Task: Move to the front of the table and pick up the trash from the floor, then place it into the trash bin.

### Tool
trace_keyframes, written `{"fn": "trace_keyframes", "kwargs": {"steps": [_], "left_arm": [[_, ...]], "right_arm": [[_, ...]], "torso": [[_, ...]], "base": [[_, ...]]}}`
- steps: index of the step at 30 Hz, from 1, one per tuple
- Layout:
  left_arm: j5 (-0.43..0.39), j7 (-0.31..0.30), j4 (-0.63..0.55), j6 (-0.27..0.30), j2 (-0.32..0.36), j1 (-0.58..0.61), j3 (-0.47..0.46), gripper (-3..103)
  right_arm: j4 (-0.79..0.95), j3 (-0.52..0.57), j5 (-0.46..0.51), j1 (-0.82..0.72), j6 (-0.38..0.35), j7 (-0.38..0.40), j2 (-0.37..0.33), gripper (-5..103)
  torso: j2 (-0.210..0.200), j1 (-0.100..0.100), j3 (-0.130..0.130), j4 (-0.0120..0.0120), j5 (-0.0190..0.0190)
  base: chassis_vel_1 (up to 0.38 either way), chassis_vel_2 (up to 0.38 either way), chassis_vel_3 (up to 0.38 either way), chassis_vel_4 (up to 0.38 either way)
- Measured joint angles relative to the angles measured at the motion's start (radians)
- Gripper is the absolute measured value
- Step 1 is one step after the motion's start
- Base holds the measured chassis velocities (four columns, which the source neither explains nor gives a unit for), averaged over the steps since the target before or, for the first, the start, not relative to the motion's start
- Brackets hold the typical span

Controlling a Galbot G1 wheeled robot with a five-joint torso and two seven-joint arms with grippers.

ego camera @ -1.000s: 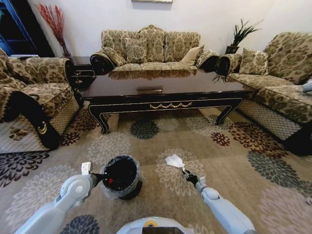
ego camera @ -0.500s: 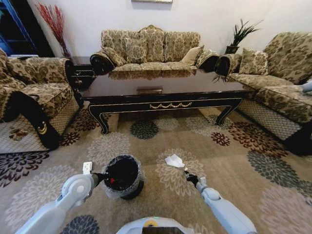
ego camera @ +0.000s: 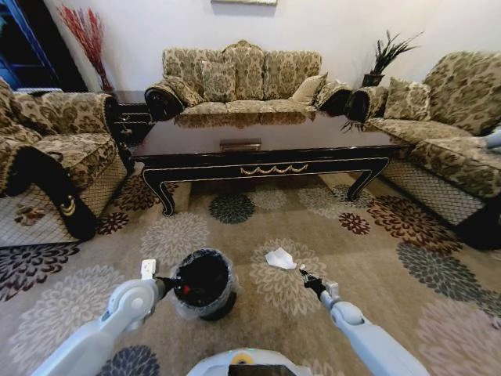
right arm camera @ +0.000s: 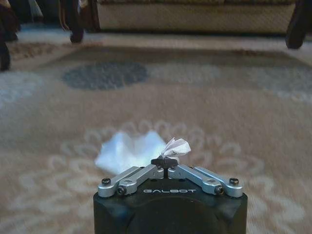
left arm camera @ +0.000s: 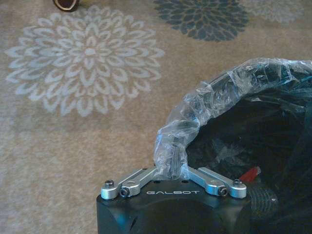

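On floor [ego camera: 376, 258] before table [ego camera: 258, 168], right hand [right arm camera: 166, 162] pinching white scrap [right arm camera: 176, 146], left hand [left arm camera: 171, 165] clamped on bin [ego camera: 202, 282] rim, fingers bag-hidden.

trash bin [ego camera: 202, 283] left of trash [ego camera: 279, 258] | table [ego camera: 266, 149] behind both

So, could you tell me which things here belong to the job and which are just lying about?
Job: trash bin, gripped by left gripper; white paper on floor; white scrap pinched in right gripper; table.
Just there: sofas; potted plant; side cabinet.
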Motion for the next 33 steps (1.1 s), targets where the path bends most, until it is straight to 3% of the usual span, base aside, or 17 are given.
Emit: {"fn": "trace_keyframes", "kwargs": {"steps": [13, 18, 33], "left_arm": [[-0.053, -0.040, 0.051, 0.000, -0.007, -0.132, 0.115, 0], [-0.105, -0.065, 0.069, 0.000, -0.006, -0.229, 0.198, 0], [-0.180, -0.114, 0.118, 0.000, -0.048, -0.459, 0.380, 0]], "right_arm": [[0.234, 0.055, 0.064, -0.068, -0.005, 0.031, -0.065, 0], [0.412, 0.095, 0.073, -0.132, -0.019, 0.045, -0.094, 0], [0.821, 0.085, 0.024, -0.233, -0.090, 0.087, -0.151, 0]], "torso": [[0.000, 0.000, 0.000, 0.0006, 0.0002], [0.000, 0.000, 0.000, -0.0003, 0.0001], [0.000, 0.000, 0.000, 0.0002, 0.0000]], "base": [[0.000, 0.000, 0.000, 0.000], [0.000, 0.000, 0.000, 0.000], [0.000, 0.000, 0.000, 0.000]]}}
